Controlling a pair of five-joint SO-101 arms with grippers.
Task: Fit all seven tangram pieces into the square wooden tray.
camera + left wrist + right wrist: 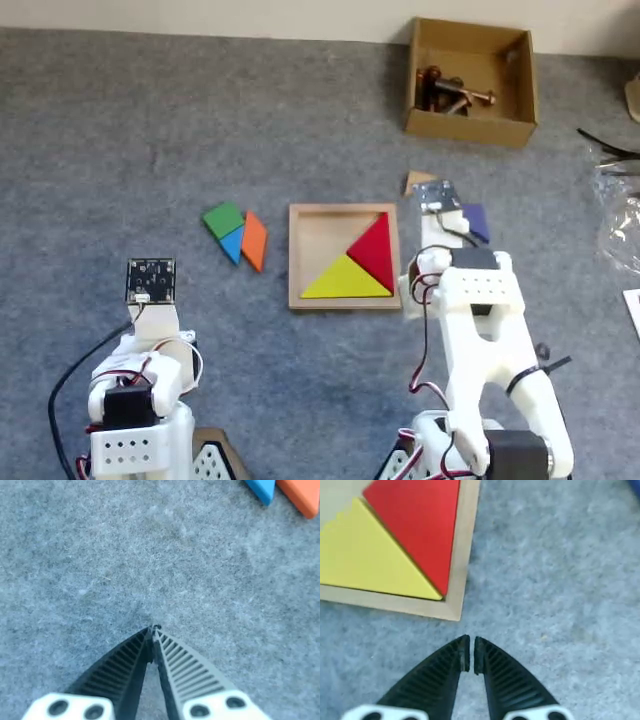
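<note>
Wooden tray (344, 303) holds red piece (375, 250) and yellow piece (345, 280). left claw (153, 630) and right claw (470, 647) are clenched, empty. The right claw sits near the tray corner and could shove it.

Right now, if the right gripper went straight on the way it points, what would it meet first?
Either the carpet or the wooden tray's rim by the red triangle, near the right gripper; depth is unclear, so which would come first can't be told.

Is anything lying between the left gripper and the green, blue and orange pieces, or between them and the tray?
Nothing visible does. Bare carpet lies between the left gripper and the blue piece and orange piece, and between the orange piece and the tray. The green piece lies beside the blue one.
</note>
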